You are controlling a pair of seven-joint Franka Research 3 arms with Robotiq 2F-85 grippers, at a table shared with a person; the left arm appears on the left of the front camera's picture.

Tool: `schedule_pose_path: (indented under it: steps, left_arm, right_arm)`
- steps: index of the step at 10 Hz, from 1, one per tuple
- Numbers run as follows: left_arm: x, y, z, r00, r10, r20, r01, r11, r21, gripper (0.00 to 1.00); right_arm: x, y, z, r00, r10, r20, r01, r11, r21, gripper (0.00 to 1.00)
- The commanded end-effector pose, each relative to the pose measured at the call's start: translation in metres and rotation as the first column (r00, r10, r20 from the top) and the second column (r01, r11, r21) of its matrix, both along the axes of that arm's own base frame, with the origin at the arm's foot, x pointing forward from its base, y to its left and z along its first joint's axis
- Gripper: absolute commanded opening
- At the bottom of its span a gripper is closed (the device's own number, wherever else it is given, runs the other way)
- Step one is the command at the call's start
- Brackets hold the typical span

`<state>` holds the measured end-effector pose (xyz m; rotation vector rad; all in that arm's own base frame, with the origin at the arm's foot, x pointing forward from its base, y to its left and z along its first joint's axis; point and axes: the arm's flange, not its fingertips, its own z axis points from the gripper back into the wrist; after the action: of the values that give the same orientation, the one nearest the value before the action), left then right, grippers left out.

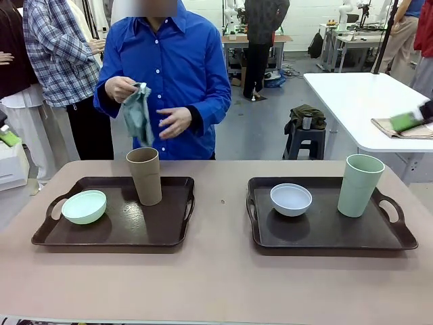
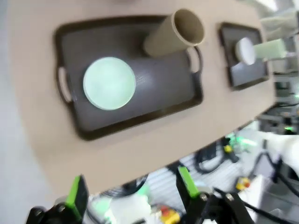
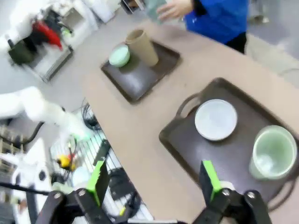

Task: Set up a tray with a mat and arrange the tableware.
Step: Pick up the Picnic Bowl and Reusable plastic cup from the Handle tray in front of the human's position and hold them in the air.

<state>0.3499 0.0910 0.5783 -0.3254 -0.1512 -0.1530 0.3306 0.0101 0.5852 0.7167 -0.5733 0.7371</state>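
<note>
Front: looking across the table (image 1: 216, 277) toward 12 o'clock.
Wrists: looking down from high.
All: sharing left tray (image 1: 135, 220), right tray (image 1: 318, 229).

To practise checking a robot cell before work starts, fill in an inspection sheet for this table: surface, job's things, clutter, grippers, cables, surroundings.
Surface: brown table carrying a left tray and a right tray, both dark with handles.
Job's things: pale green bowl and tall brown cup upright on the left tray; white bowl and tall pale green cup upright on the right tray; grey-green cloth, perhaps the mat, in the person's hand.
Clutter: one small speck between the trays.
Grippers: left gripper open, empty; right gripper open, empty; both raised, the left by the table's near edge, the right off to the right.
Cables: black cables below the near edge.
Surroundings: person in blue at the far side; white table and stool behind.
</note>
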Motion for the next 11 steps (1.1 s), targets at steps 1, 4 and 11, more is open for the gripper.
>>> schedule_pose_path:
  steps: [1,4,11]
  left_arm:
    - [-0.001,-0.010,0.025,1.000,0.002,-0.022,0.000,0.998,0.060,1.00]
    - [-0.010,-0.043,0.063,0.999,0.006,0.033,-0.010,0.992,0.125,1.00]
    - [-0.010,-0.076,0.068,1.000,0.019,0.020,-0.022,0.985,0.174,1.00]
  right_arm:
    - [0.050,0.036,0.006,0.996,0.061,0.064,-0.052,0.990,-0.132,1.00]
    - [0.128,0.135,-0.013,0.990,0.121,0.071,-0.099,0.962,-0.256,1.00]
    - [0.170,0.239,-0.079,0.985,0.172,-0.003,-0.165,0.938,-0.304,1.00]
